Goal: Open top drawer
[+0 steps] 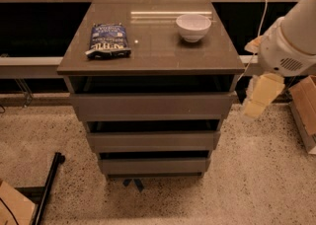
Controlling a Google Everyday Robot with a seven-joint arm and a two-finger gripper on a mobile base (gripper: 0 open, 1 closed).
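Observation:
The top drawer point(150, 105) is the wide grey-brown flat front just under the cabinet's top, with a dark gap above it. Below it sit two shorter drawers, the middle one point(153, 141) and the bottom one point(153, 166). My gripper point(256, 101) is the cream piece hanging from the white arm joint point(286, 46). It is to the right of the cabinet, level with the top drawer's right end and a short way from it, not touching it.
On the cabinet top point(163, 56) lie a dark blue snack bag point(108, 40) and a white bowl point(193, 26). A cardboard box point(306, 105) stands at the right edge. A black pole point(47, 189) and a piece of cardboard point(12, 206) lie on the speckled floor at the lower left.

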